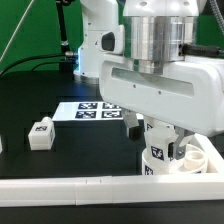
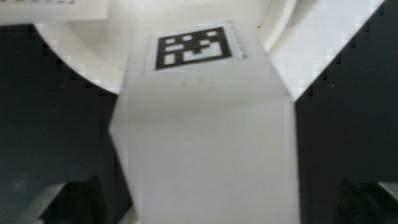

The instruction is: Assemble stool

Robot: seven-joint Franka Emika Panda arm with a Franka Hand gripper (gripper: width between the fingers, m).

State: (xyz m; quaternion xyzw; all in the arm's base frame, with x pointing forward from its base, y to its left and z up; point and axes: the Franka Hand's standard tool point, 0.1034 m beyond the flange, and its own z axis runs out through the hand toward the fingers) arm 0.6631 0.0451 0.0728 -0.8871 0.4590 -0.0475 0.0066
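Note:
The white round seat disc point(image 1: 192, 160) lies at the exterior view's right, near the front rail. One blocky white leg point(image 1: 160, 150) with a tag stands upright on it. My gripper point(image 1: 158, 132) hangs straight over that leg, with a dark finger on each side. In the wrist view the leg point(image 2: 205, 130) fills the middle, with the seat point(image 2: 68, 60) beyond it. One finger point(image 2: 86, 203) lies close to the leg. The other finger point(image 2: 368, 200) stands off it with a dark gap between. A second loose leg point(image 1: 40, 133) lies on its side at the exterior view's left.
The marker board point(image 1: 92, 110) lies flat on the black table behind the gripper. A long white rail point(image 1: 90, 188) runs along the front edge. The arm's white body fills the upper right of the exterior view.

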